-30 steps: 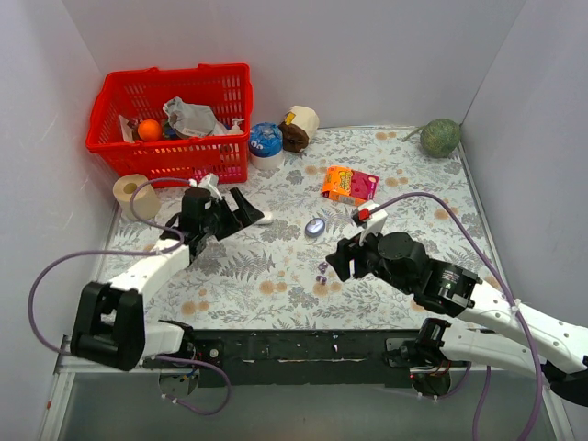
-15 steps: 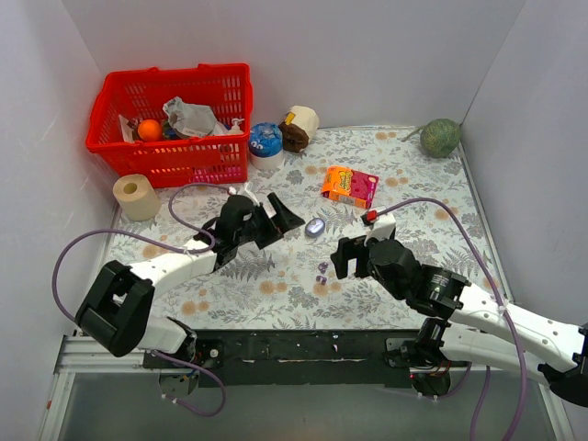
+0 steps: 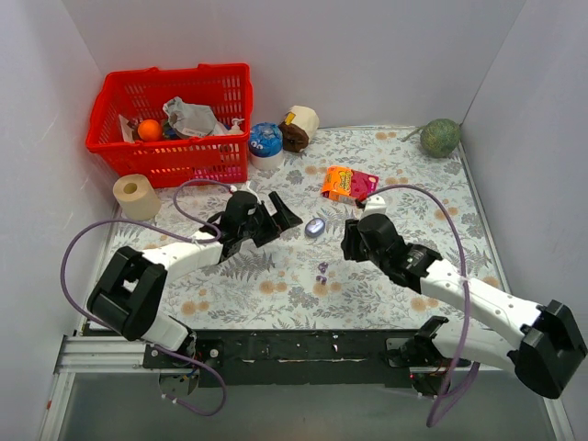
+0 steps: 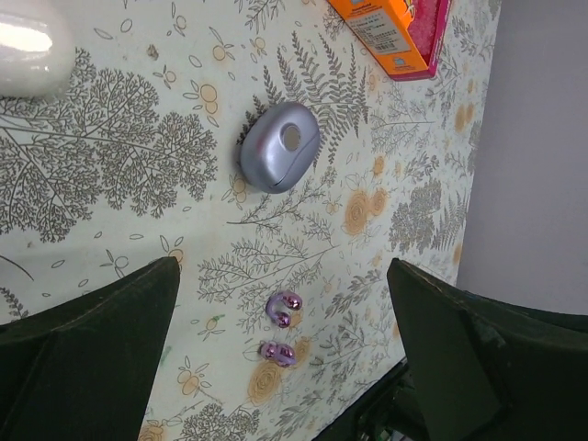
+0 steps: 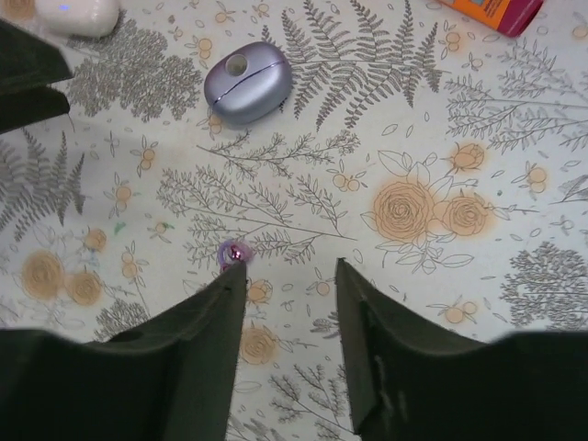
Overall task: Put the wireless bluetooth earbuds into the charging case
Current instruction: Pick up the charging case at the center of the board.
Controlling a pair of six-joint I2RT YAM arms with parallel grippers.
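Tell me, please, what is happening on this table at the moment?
Two robot arms are set to put earbuds into a charging case, but nothing is picked up yet. The left gripper and the right gripper are both open and empty. The two small shiny purple earbuds lie on the flowered tablecloth, apart from the oval lilac plastic case, which is shut. The right gripper points down at the cloth, with one earbud close beside it.

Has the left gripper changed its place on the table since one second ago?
Yes. The left gripper has moved to the right, away from the red basket and closer to the purple case.
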